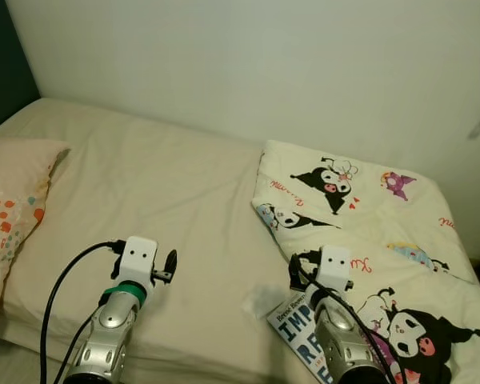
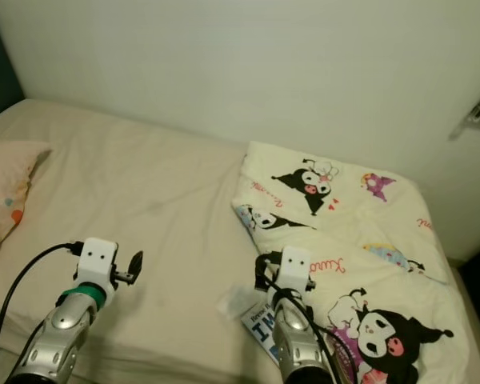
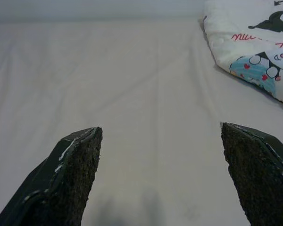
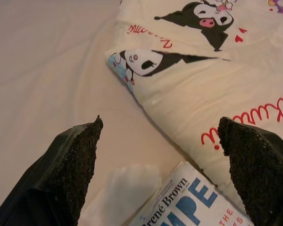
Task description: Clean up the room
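Nearest the robot, the right end effector (image 4: pixel 160 174) is held well above a book (image 4: pixel 188 202) with blue lettering, which lies at the near edge of the bed (image 1: pixel 168 184). Its fingers (image 4: pixel 70 165) are spread wide and nothing is held between them. A pale crumpled piece, perhaps tissue or wrapping (image 4: pixel 122 188), lies touching the book's corner. The left end effector (image 3: pixel 160 179) is poised over bare sheet, likewise wide open and empty. The step in hand is judged to be the approach to the book, not yet gripped. For the next move, the right end effector would have to be lowered and its fingers brought astride the book's edge before being closed. Farther on, a folded cartoon-print blanket (image 1: pixel 360 208) is spread over the bed's right side, and a patterned pillow (image 1: pixel 12 200) is set at the left edge. A plain wall (image 1: pixel 264 64) is seen beyond.
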You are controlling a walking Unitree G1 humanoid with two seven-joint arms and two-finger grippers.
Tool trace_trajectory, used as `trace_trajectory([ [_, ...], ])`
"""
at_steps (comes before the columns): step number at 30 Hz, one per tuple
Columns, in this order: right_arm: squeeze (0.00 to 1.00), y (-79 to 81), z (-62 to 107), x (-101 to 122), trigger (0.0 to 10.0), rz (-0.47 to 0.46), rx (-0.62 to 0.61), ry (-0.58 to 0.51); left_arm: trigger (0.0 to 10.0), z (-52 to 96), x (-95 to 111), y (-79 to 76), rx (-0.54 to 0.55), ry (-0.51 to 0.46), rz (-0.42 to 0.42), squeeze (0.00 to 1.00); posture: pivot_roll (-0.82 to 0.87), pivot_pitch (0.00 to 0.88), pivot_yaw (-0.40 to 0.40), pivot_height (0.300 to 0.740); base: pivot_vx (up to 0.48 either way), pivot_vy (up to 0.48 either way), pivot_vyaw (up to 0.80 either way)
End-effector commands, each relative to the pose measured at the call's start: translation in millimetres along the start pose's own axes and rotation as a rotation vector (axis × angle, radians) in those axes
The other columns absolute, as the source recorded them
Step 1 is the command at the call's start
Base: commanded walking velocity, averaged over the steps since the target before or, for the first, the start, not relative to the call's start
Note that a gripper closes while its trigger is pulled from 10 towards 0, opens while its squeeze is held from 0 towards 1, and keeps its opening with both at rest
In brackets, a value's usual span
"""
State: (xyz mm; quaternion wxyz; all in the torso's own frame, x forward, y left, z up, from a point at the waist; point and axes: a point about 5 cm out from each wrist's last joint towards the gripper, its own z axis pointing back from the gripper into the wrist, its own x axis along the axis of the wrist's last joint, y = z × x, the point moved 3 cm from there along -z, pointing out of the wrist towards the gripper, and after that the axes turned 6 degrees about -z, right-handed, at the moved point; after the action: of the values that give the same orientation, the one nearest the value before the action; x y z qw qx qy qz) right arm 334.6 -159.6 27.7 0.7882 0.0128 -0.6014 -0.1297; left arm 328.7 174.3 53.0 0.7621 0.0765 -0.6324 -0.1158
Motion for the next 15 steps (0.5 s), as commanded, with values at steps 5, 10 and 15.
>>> trace_trajectory([
  [5, 0.00, -3.2, 0.9, -5.9, 10.0, -0.007, -0.005, 0.029, 10.0, 2.9, -9.5, -1.8, -0.001, 0.038, 0.009, 0.00, 0.12, 0.000, -0.031, 0.650, 0.000, 0.000, 0.00],
  [10, 0.00, -2.4, 2.0, -7.9, 10.0, 0.005, 0.006, 0.037, 10.0, 5.1, -12.2, -2.0, 0.002, 0.047, 0.012, 0.00, 0.12, 0.000, -0.036, 0.640, 0.000, 0.000, 0.00],
  [15, 0.00, -2.3, 2.2, -8.9, 10.0, 0.010, 0.009, 0.042, 10.0, 5.8, -12.8, -2.3, 0.003, 0.049, 0.013, 0.00, 0.12, 0.000, -0.036, 0.640, 0.000, 0.000, 0.00],
])
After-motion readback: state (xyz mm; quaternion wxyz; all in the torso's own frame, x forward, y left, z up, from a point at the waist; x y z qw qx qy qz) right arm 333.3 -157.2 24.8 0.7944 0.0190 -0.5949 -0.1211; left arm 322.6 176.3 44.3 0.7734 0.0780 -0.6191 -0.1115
